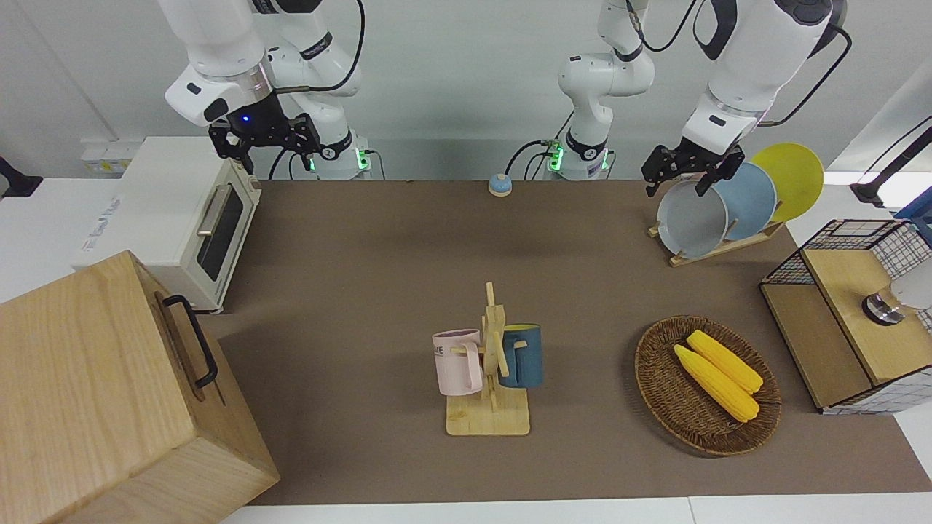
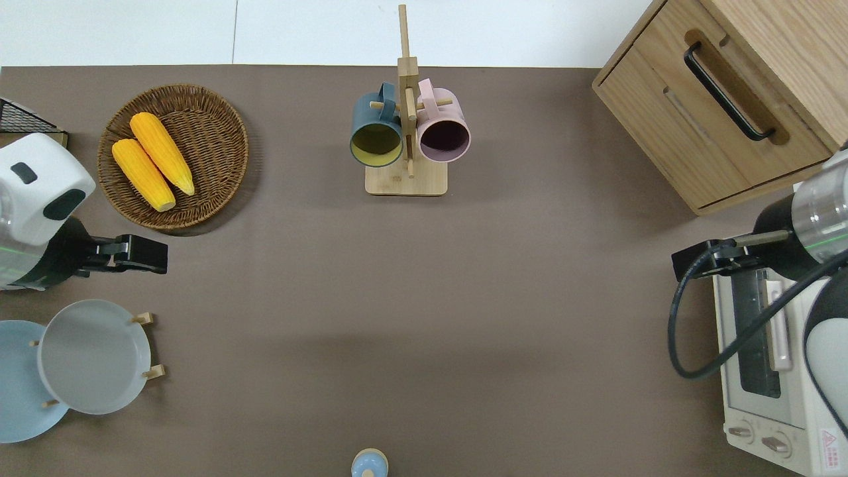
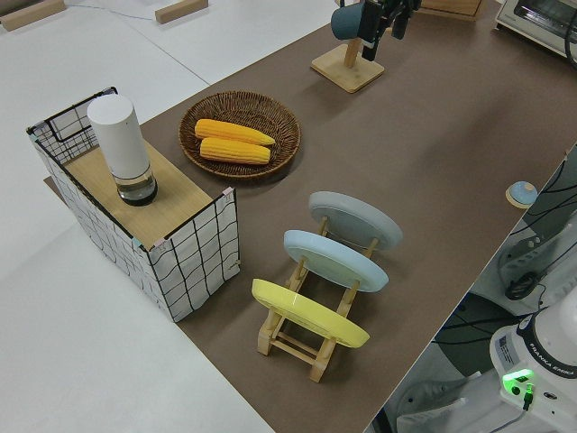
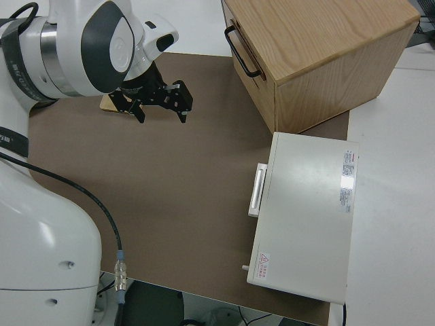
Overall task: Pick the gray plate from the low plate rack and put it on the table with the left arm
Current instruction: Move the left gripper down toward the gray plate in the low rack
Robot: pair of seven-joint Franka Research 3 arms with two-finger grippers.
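The gray plate (image 1: 692, 218) leans in the low plate rack (image 1: 717, 247) at the left arm's end of the table (image 1: 378, 247), in the slot farthest from that end. It also shows in the overhead view (image 2: 93, 356) and the left side view (image 3: 354, 219). My left gripper (image 1: 677, 188) is open and empty. In the overhead view it (image 2: 136, 255) hangs over bare table between the wicker basket and the rack, apart from the plate. My right gripper (image 1: 266, 145) is parked and open.
A light-blue plate (image 1: 750, 200) and a yellow plate (image 1: 794, 178) stand in the same rack. A wicker basket with two corn cobs (image 1: 706, 382), a mug tree (image 1: 489, 364), a wire-framed box (image 1: 852, 313), a toaster oven (image 1: 186, 218), a wooden cabinet (image 1: 109, 393) and a small blue bell (image 1: 499, 185) stand around.
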